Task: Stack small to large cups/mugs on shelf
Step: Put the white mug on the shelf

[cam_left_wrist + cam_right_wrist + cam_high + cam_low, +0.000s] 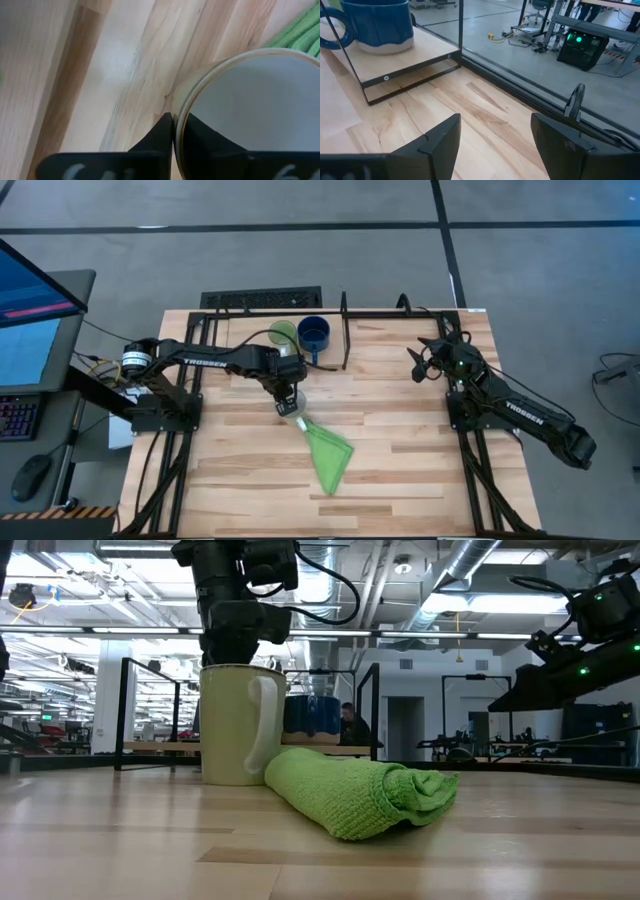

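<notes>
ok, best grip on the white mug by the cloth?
The rim wall, from straight above. The white mug stands upright, mouth open, handle toward the green cloth. The left hand already pinches the rim there, one finger inside, one outside.

The light wooden worktop (400, 430) carries a black rod-frame shelf (345, 340) along its far edge, left of centre. On the shelf's wooden base stand a dark blue mug (314, 333) and a light green mug (283, 334), side by side. A white mug (291, 413) stands mid-worktop, a folded green cloth (328, 452) touching it toward the near edge.
</notes>
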